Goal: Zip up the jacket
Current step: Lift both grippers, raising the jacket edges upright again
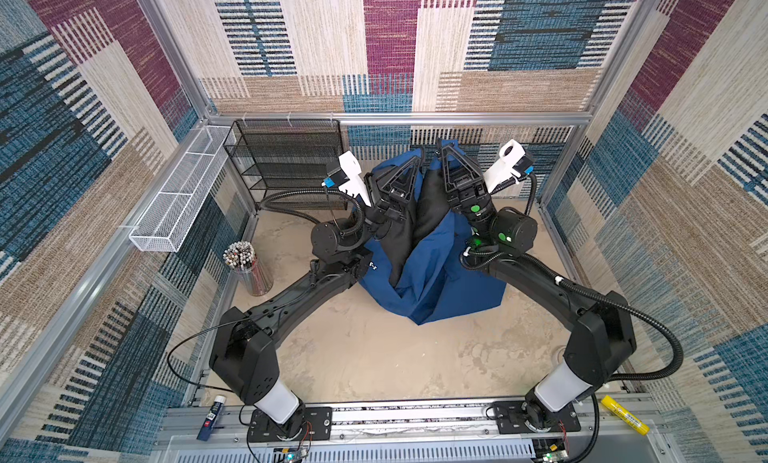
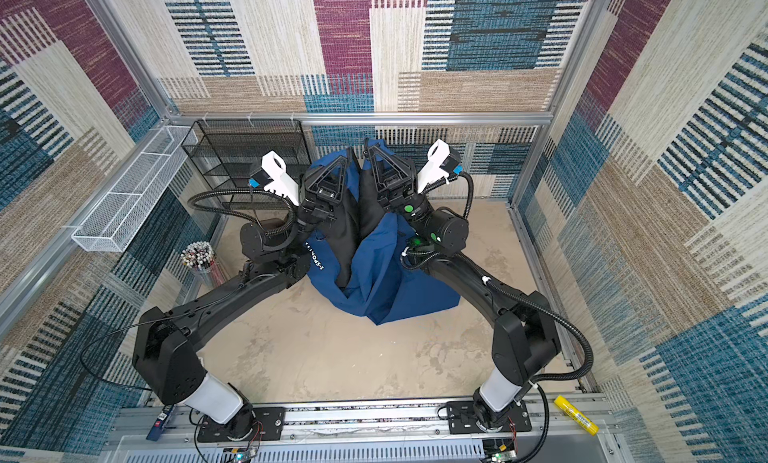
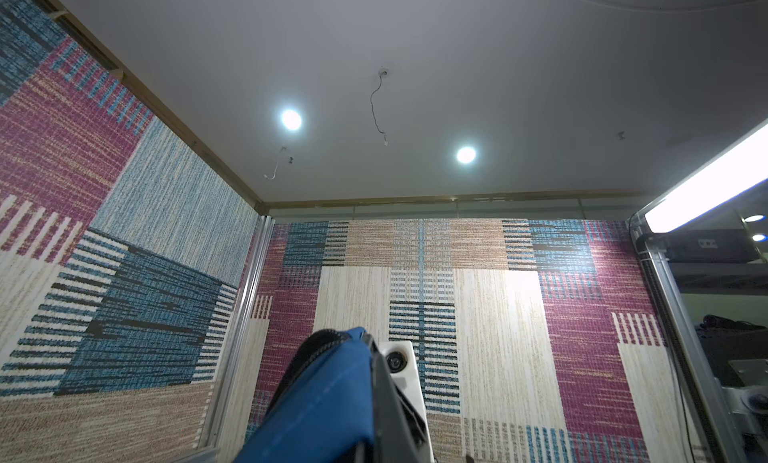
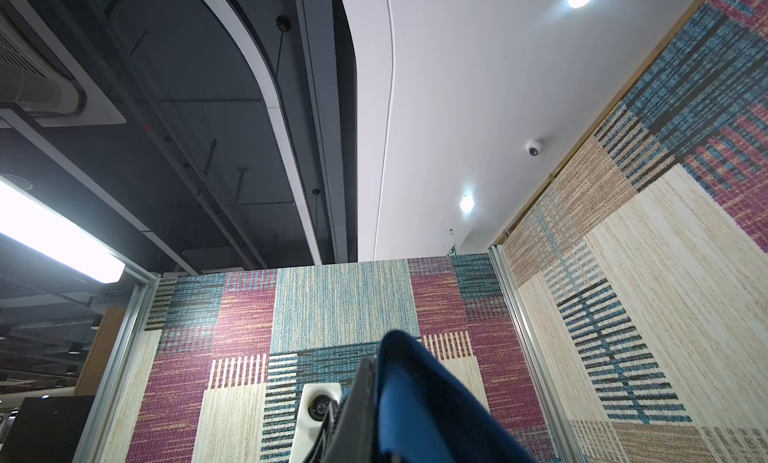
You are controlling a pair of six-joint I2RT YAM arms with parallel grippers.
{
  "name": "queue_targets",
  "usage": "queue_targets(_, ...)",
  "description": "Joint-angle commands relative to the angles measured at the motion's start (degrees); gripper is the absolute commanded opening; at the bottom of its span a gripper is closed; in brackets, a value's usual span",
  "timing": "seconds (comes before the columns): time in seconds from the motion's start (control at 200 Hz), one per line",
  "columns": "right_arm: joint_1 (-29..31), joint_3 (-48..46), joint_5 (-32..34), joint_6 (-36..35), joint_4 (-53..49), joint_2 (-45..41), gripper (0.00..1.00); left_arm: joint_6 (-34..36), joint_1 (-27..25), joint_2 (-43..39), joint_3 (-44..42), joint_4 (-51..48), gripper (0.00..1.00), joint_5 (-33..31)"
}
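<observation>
The navy blue jacket (image 1: 432, 265) (image 2: 374, 270) is held up off the sandy table by both arms, its black lining showing down the open front and its hem bunched on the table. Both grippers point upward at the back. My left gripper (image 1: 419, 151) (image 2: 348, 151) is shut on the jacket's left top edge; in the left wrist view the blue cloth (image 3: 324, 398) with its black zipper tape lies against the finger (image 3: 388, 398). My right gripper (image 1: 441, 144) (image 2: 368, 144) is shut on the right top edge, the cloth (image 4: 424, 398) draped over its finger (image 4: 357, 398).
A black mesh shelf (image 1: 286, 162) stands at the back left, with a white mesh basket (image 1: 178, 191) on the left rail. A cup of pencils (image 1: 245, 265) stands near the left arm. A blue marker (image 1: 212, 415) and a yellow one (image 1: 625, 415) lie on the front rail.
</observation>
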Motion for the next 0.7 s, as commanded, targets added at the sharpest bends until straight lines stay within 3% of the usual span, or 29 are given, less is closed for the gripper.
queue_targets(0.0, 0.16, 2.44, -1.00, 1.67, 25.37, 0.98, 0.00, 6.09, -0.69, 1.01, 1.81, 3.11, 0.00, -0.75)
queue_targets(0.2, 0.16, 5.69, -0.37, 4.51, 25.37, 1.94, 0.00, 10.56, -2.05, 2.34, 4.32, 3.04, 0.00, -4.76)
queue_targets(0.696, 0.51, 8.96, 1.68, 10.24, 25.34, 2.36, 0.00, 8.98, -3.10, 7.09, 14.42, 3.04, 0.00, -5.17)
